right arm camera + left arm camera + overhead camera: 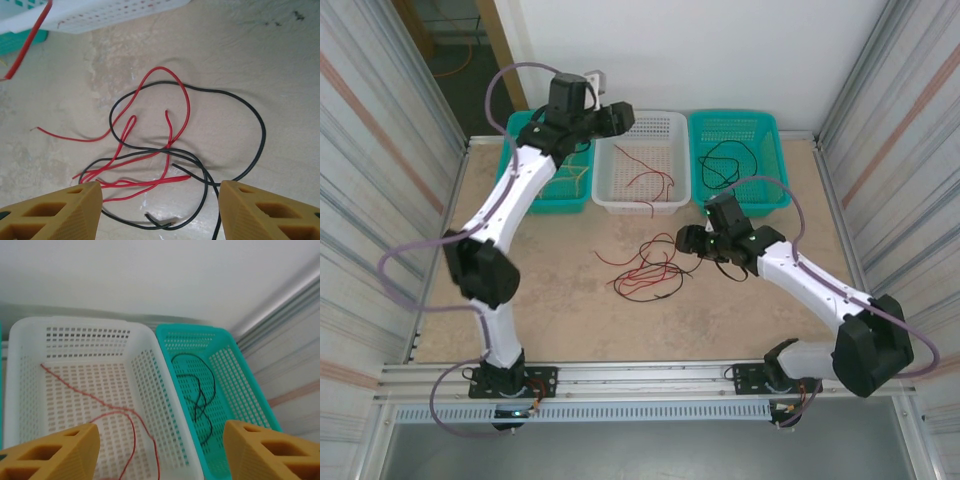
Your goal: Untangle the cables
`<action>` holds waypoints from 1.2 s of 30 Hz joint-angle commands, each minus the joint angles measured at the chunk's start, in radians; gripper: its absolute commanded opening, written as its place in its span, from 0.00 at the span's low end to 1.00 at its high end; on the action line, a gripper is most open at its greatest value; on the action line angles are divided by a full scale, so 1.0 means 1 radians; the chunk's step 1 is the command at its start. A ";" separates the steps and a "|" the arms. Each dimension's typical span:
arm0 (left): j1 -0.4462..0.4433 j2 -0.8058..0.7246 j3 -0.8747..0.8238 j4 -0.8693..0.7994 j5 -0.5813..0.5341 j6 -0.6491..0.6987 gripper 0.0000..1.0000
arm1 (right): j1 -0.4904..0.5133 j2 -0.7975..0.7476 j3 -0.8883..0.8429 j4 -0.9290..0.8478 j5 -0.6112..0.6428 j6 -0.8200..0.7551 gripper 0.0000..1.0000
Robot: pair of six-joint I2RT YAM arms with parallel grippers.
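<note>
- Thin red and black cables [645, 270] lie tangled in the middle of the tabletop [560, 310].
- Right tool [160, 190] hangs over them, spread, empty.
- Left tool [160, 432], spread and empty, is above the white plastic basket [150, 375].
- Next, probably: pinch one red cable, lift it out.

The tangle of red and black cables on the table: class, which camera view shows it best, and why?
The right wrist view: the tangle lies close below the camera, each loop and crossing traceable. The top external view shows the tangle whole but small, mid-table. The left wrist view faces the white basket instead.
</note>
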 commanded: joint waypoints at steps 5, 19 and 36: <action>-0.033 -0.408 -0.510 0.045 -0.016 0.066 0.69 | 0.039 0.112 0.078 0.016 -0.021 -0.011 0.61; -0.033 -0.690 -0.939 -0.047 0.012 -0.001 0.47 | -0.035 0.304 0.325 -0.059 -0.005 -0.102 0.55; -0.122 -0.475 -1.065 -0.096 0.014 -0.046 0.57 | -0.007 0.247 0.378 -0.162 0.095 -0.166 0.53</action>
